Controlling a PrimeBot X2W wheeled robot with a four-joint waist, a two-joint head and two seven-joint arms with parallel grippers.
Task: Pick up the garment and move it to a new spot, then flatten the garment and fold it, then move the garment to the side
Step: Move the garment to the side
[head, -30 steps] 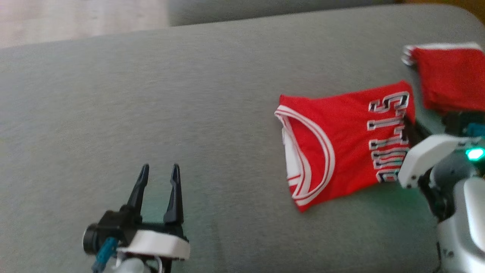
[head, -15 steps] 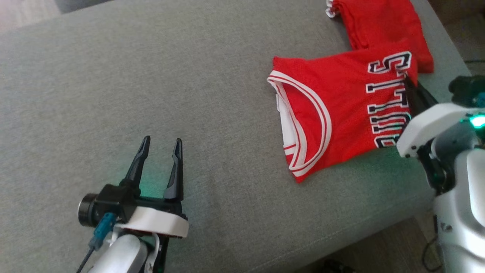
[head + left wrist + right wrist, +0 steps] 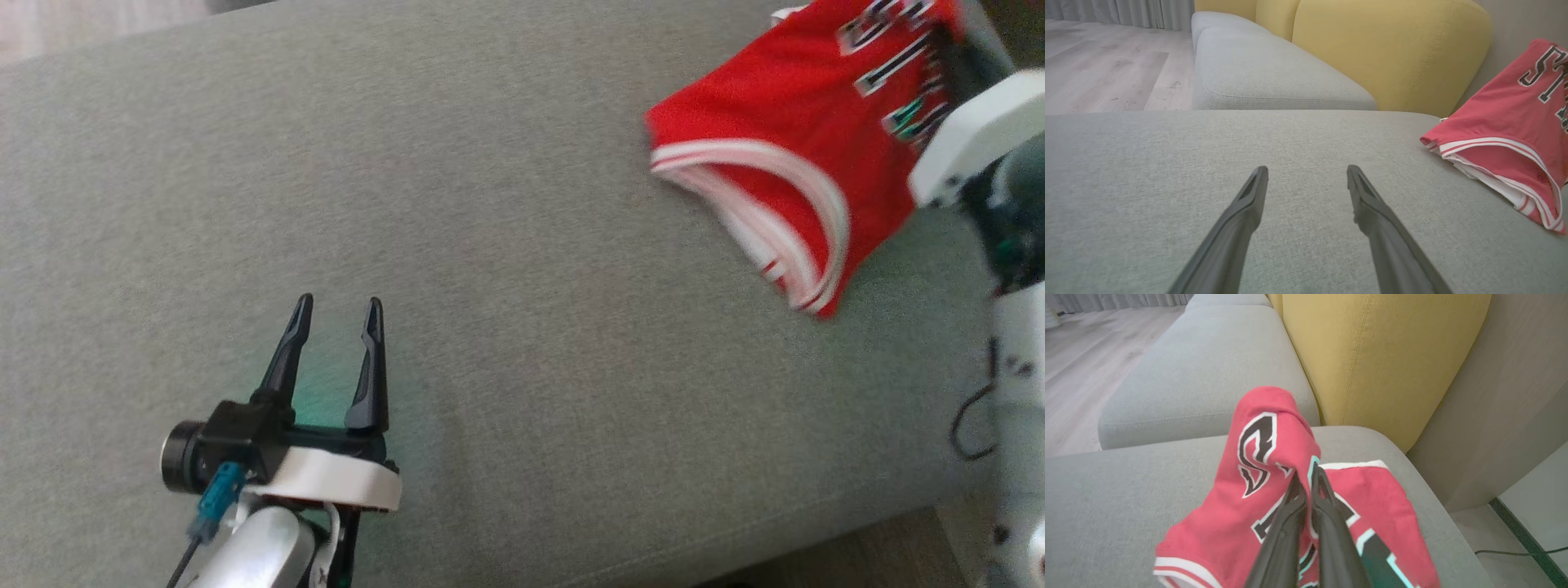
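Jaws apart, grey sofa seat, red garment

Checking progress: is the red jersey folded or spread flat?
Folded. The jersey shows striped edges stacked in layers; the shut right gripper pinches one end.

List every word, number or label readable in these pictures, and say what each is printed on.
"S": large black letter edged in white, on the red jersey.
The rest of that lettering is folded, covered or blurred: unreadable.
Nothing else carries readable text.
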